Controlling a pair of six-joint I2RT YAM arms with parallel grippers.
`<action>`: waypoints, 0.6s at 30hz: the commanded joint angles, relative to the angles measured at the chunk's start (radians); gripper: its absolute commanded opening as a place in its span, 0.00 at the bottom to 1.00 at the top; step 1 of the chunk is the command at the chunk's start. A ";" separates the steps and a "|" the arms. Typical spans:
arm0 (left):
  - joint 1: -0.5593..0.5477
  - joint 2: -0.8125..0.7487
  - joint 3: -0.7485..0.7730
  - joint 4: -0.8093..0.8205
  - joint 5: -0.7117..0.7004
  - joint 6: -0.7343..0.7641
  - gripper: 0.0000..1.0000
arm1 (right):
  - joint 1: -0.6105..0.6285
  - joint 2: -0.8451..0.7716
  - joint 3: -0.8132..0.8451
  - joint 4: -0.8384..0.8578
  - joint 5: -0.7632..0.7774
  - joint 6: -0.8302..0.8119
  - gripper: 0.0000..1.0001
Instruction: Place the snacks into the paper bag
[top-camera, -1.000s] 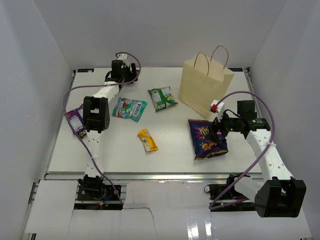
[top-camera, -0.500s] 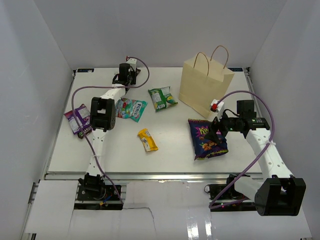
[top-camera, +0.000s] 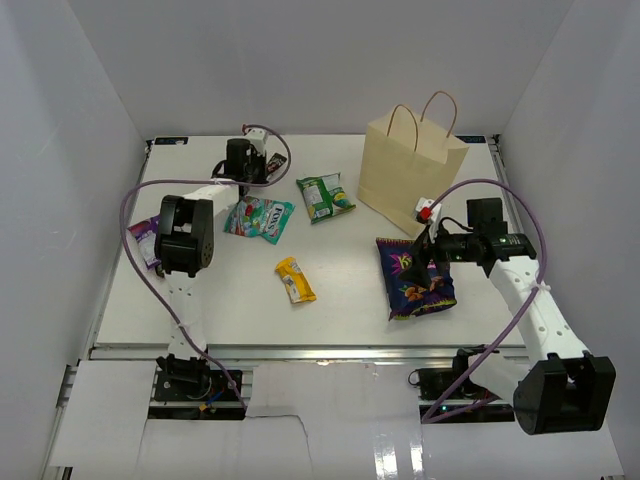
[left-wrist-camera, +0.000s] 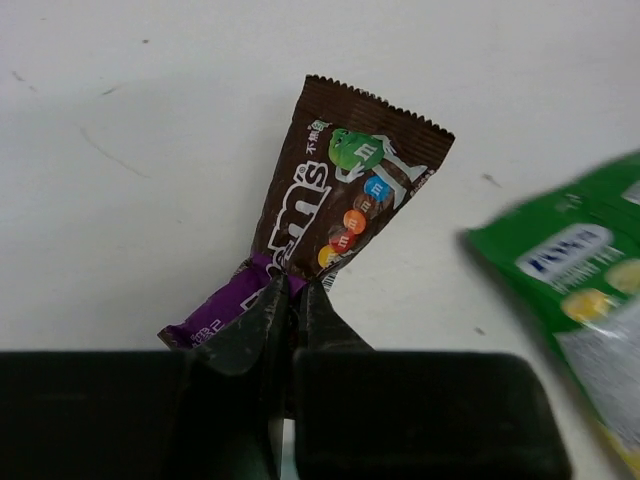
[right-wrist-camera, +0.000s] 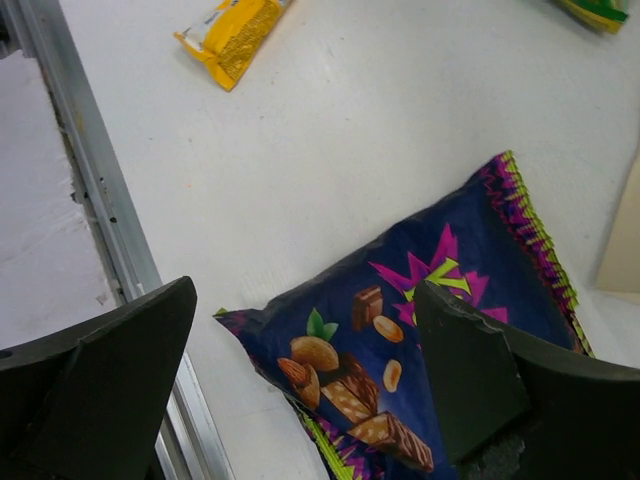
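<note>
Left wrist view shows a small brown packet (left-wrist-camera: 350, 195) with coloured candies printed on it. The left fingers (left-wrist-camera: 250, 325) are clenched on its near, purple end, so the rest of it hangs free in front of them, above the far left part of the worktop (top-camera: 340, 260). I judge it is gripped at the crimped end because this thin part fits between the fingers and the packet can then drop straight down. The paper bag (top-camera: 410, 180) stands upright at the far right with its mouth open upward, well apart from this packet, so it must be carried across to the right. The other snacks lie flat on the worktop: a green pouch (top-camera: 325, 196) and a teal pouch (top-camera: 258, 217) near the left arm, a yellow bar (top-camera: 295, 279) in the middle, a dark purple bar (top-camera: 145, 240) at the left edge. The big purple bag (right-wrist-camera: 420, 340) lies just near of the paper bag, and the right fingers (right-wrist-camera: 470, 375) are spread wide over it, grasping nothing, probably in preparation to take it.
</note>
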 joint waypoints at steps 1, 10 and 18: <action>0.002 -0.212 -0.109 0.065 0.200 -0.075 0.00 | 0.090 -0.004 0.049 0.035 0.005 0.062 0.95; -0.021 -0.624 -0.597 0.145 0.509 -0.210 0.00 | 0.357 0.133 0.122 0.470 0.286 0.805 0.95; -0.147 -0.983 -0.942 0.265 0.489 -0.342 0.00 | 0.472 0.419 0.369 0.612 0.419 1.295 0.95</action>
